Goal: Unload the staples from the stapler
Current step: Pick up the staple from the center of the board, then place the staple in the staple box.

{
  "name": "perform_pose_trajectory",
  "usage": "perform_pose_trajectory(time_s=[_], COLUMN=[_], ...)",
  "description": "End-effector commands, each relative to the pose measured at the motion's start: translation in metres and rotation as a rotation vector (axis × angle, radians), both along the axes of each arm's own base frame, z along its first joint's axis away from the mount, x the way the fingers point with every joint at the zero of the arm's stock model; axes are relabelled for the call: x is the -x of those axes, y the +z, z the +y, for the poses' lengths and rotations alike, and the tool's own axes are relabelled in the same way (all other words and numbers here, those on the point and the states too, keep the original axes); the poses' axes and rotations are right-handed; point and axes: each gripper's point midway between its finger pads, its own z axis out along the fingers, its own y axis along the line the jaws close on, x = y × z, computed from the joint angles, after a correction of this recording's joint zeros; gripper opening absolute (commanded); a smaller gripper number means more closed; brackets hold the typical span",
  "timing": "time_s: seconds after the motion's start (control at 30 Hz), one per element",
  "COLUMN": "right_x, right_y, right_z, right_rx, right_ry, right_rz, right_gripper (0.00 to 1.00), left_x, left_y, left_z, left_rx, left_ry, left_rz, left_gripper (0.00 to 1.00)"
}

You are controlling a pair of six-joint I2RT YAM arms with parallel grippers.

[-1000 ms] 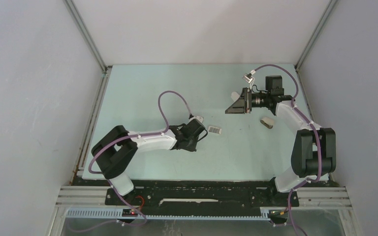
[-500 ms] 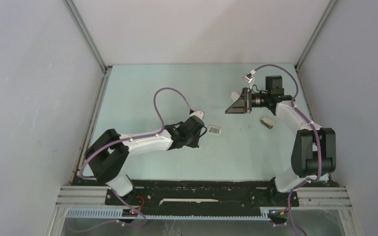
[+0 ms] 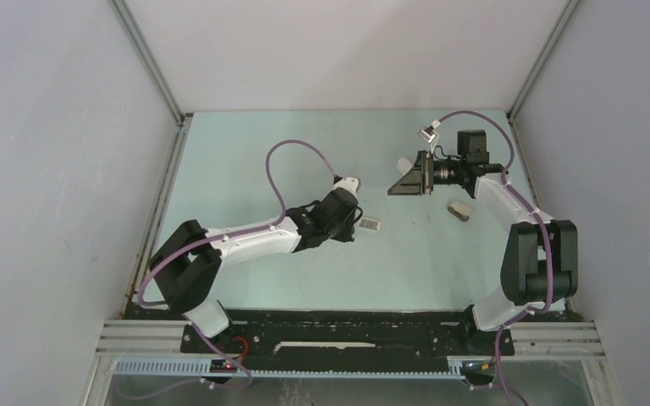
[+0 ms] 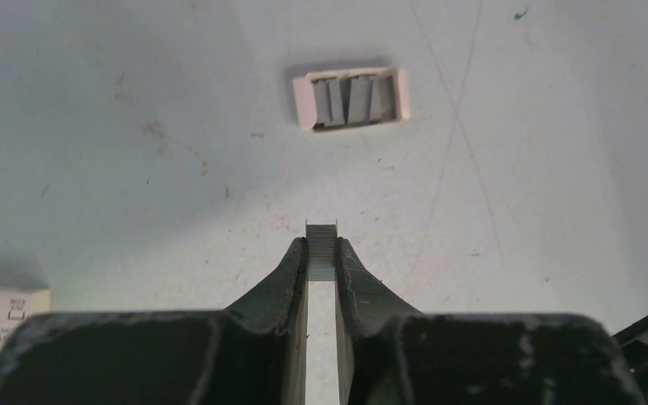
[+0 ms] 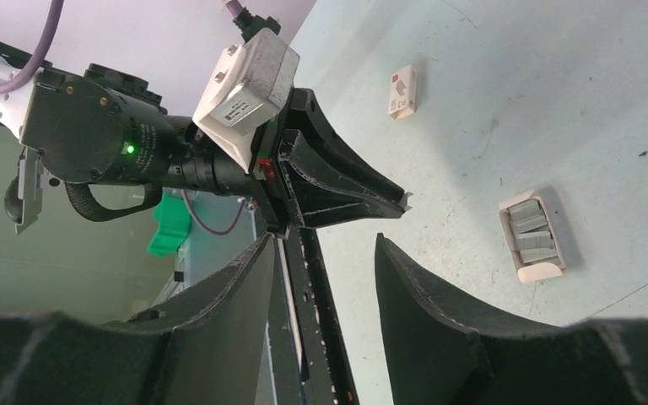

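Pinching staples (image 4: 321,230), left hand (image 4: 321,246) nearly closed.

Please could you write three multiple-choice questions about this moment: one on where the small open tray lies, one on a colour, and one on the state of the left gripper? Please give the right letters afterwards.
1. Where is the open tray relative to the left gripper?
A. Between its fingers
B. On the table ahead of its fingertips, apart from them
C. On top of the arm

2. What colour is the left arm's cable?
A. Purple
B. Yellow
C. Orange

3. What is the left gripper doing?
A. Standing wide open and empty
B. Shut on the tray
C. Shut on the staples

Answers:
1 B: the left wrist view shows bare table between the tips and the tray.
2 A: the cable loops purple above the arm.
3 C: a grey strip sticks out between the closed fingers.
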Motion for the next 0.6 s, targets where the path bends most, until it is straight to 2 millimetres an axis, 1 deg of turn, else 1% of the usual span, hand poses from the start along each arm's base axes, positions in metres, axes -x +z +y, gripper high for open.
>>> perform_pose_trajectory(time_s=[0.0, 0.37, 0.57], right_x=[-0.008, -0.014, -0.017], right_y=[0.010, 0.007, 0.005], right_z=[-0.005, -0.012, -0.016], right_rx=[0.001, 0.014, 0.020], right_ry=[-0.010, -0.041, -0.061], right_rz=[-0.056, -0.050, -0.048], right_gripper=[0.56, 0.56, 0.56], left_x=[-0.015, -0.023, -0.033], left_y=[0.028, 0.028, 0.031], left_z=[-0.028, -0.042, -0.052], left_rx=[0.090, 0.088, 0.079], left_ry=[-0.003, -0.010, -0.006], left_rz=[-0.050, -0.062, -0.083], left_gripper=[0.10, 0.09, 0.10])
